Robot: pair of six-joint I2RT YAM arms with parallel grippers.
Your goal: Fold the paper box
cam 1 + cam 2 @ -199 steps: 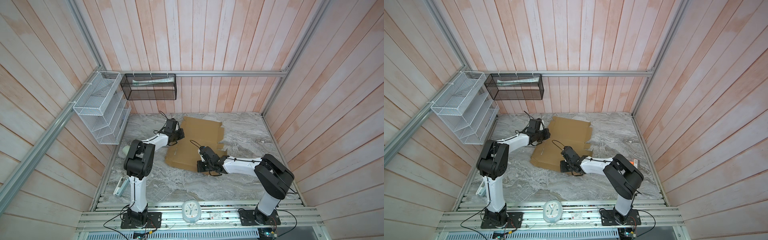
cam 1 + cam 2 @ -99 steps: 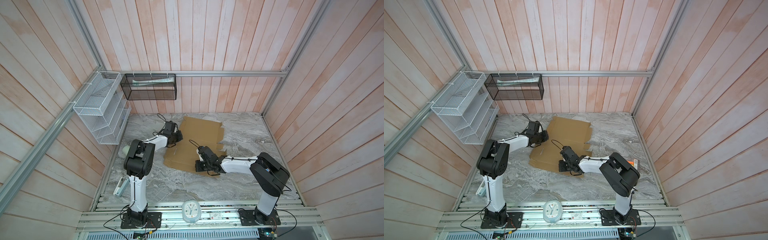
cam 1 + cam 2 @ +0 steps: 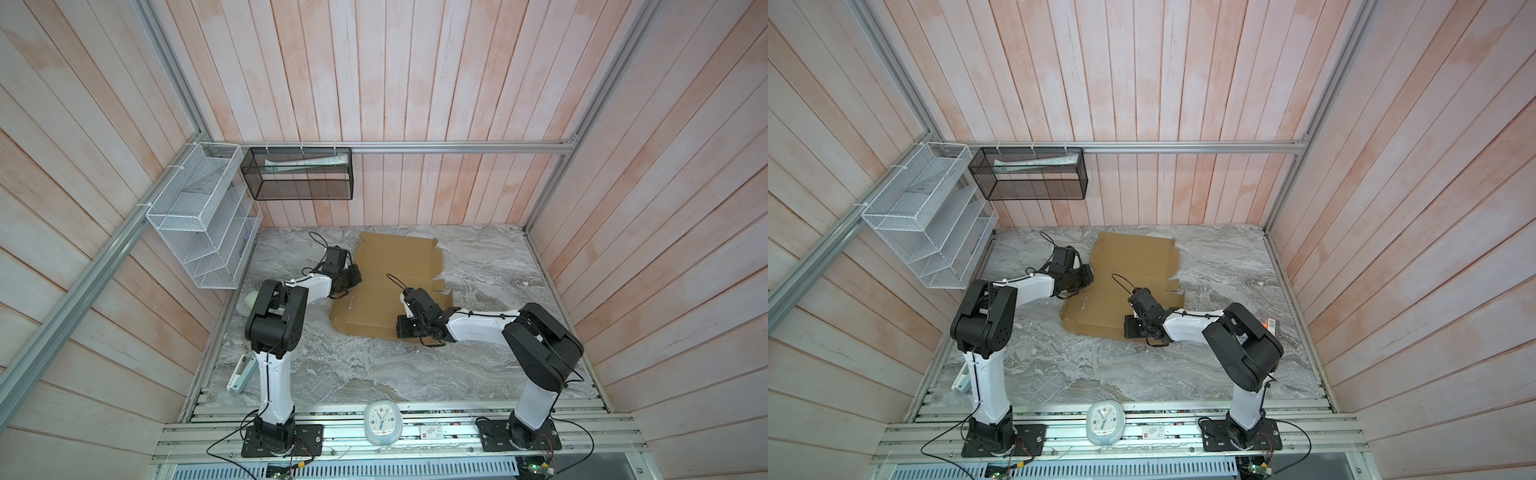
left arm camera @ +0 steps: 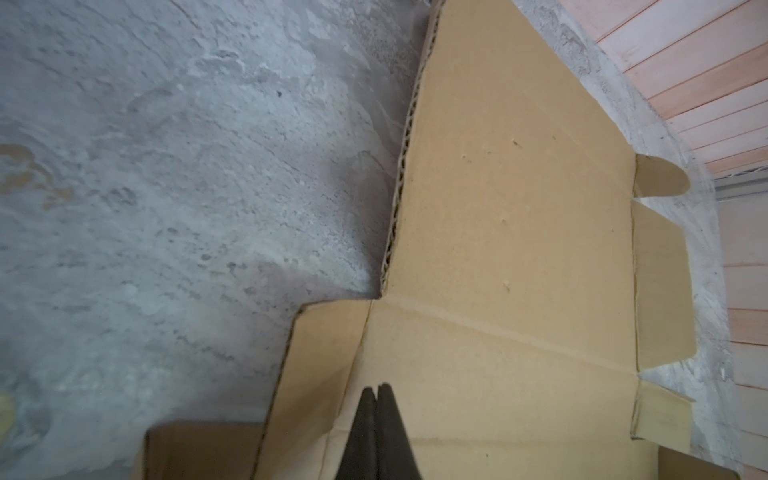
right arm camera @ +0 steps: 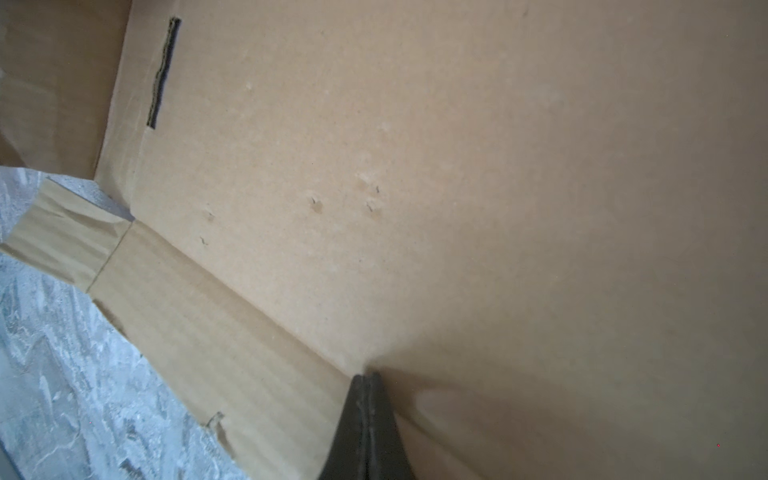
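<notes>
The paper box [image 3: 395, 274] [image 3: 1129, 266] lies as a flat brown cardboard sheet with flaps and tabs on the marble table in both top views. My left gripper [image 3: 355, 277] [image 3: 1090, 277] rests at the sheet's left edge. The left wrist view shows it [image 4: 377, 388] shut, tips over a creased panel of the sheet [image 4: 515, 208], holding nothing. My right gripper [image 3: 401, 327] [image 3: 1128, 328] sits on the sheet's near right part. The right wrist view shows it [image 5: 365, 376] shut and empty, tips on a crease between a narrow strip and the big panel [image 5: 457, 166].
A white wire rack [image 3: 203, 216] and a black mesh basket [image 3: 299, 174] hang on the back left walls. A small clock [image 3: 382, 424] stands on the front rail. A white object [image 3: 243, 372] lies by the left arm's base, with marble [image 3: 374, 374] in front of the sheet.
My right arm has barely moved at the sheet's near part. The left gripper has barely moved. Both grippers stay shut and the sheet stays flat.
</notes>
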